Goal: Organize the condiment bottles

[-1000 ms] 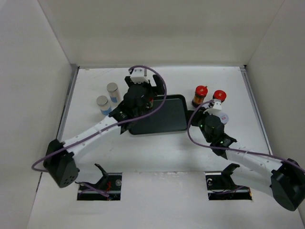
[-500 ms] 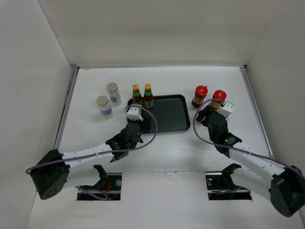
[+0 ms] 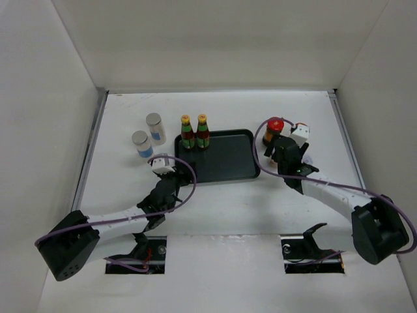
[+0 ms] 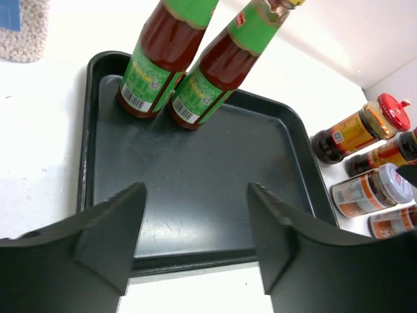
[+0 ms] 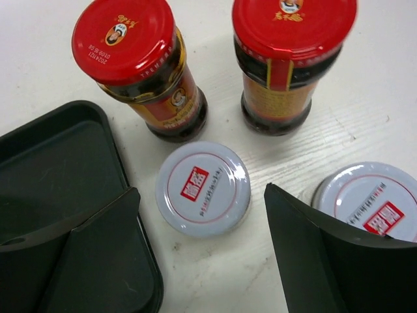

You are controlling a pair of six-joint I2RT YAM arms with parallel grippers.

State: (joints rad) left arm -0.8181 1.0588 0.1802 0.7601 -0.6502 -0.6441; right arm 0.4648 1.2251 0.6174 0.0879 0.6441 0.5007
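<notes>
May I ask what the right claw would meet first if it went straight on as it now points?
Most likely the pale-lidded jar framed between the open jaws of the right claw; depth is hard to judge.

Left end effector [image 4: 195, 189] hangs wide open at the near edge of the tray [image 4: 215, 169], and the tray floor ahead is bare, a clean lane. Only blockers there: two yellow-capped bottles [image 4: 153, 65], touching, in the far-left corner. Right side is tight! A pale-lidded jar [image 5: 203, 189] sits between the spread fingers of the right end effector [image 5: 202, 190], tray rim just left, a second pale-lidded jar [image 5: 371, 199] crowding the right finger, two red-lidded jars [image 5: 130, 52] close beyond on the table [image 5: 391, 117].
</notes>
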